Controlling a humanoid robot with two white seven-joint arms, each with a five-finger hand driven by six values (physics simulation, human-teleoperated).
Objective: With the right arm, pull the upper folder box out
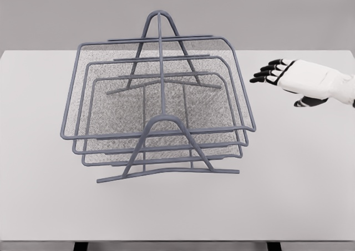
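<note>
Three mesh trays sit stacked in a grey wire rack point(161, 95) at the middle of the bench point(299, 195), and the one you want is the upper tray point(222, 43), the largest outline seen from above. Its rim runs along the top of the stack, and its right edge slopes down toward the near right corner. The two trays beneath it show as smaller nested outlines, so you can tell the top one apart by its outermost rim. The frame's two arched ends and the central bar hold all three trays level, which is probably why the tray has to slide out rather than lift off.

Your right robot hand point(297, 81) hovers off to the right of the rack, close to it, above the bench. Its dark fingers point(269, 72) are stretched out and point left toward the tray's right edge, spread and holding nothing. That flat, open pose suits an approach: the fingers would need to hook the rim before any pull.

You should judge the task as not yet begun, since the tray looks fully seated. The thin wire rim gives little to grip, so a slip is the likely risk.

The left arm does not show.
</note>
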